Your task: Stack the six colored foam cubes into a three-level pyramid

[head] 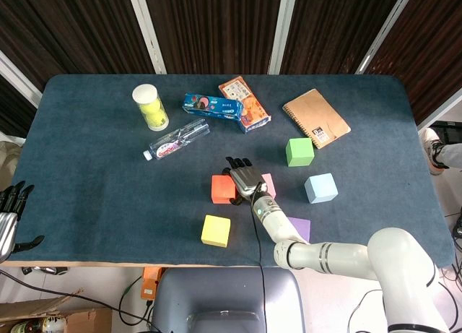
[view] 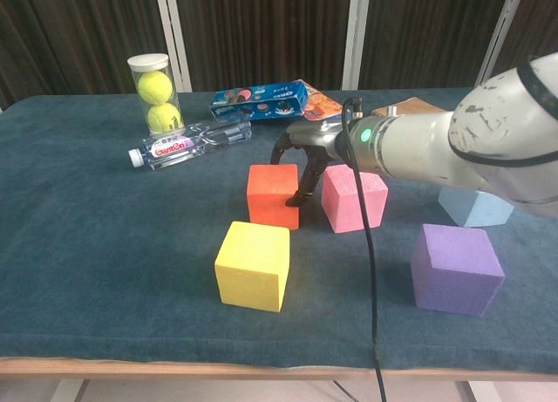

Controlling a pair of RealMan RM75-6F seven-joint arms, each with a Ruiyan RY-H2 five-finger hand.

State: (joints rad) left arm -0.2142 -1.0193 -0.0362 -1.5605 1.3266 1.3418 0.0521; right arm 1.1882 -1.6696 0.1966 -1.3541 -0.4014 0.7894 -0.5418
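At the centre of the chest frame, the right hand (view: pixel 301 162) hangs with fingers curled down into the gap between the orange foam cube (view: pixel 271 195) and the pink foam cube (view: pixel 353 198), touching the orange one but gripping nothing. The likely slip: a further sideways push tips or skews the orange cube, leaving a crooked base row. The yellow foam cube (view: pixel 254 265) sits lower left; purple (view: pixel 457 269), light blue (view: pixel 475 208) and green (head: pixel 299 151) cubes lie well apart. The left hand (head: pixel 9 210), at the bench's left edge, is empty, its fingers apart.
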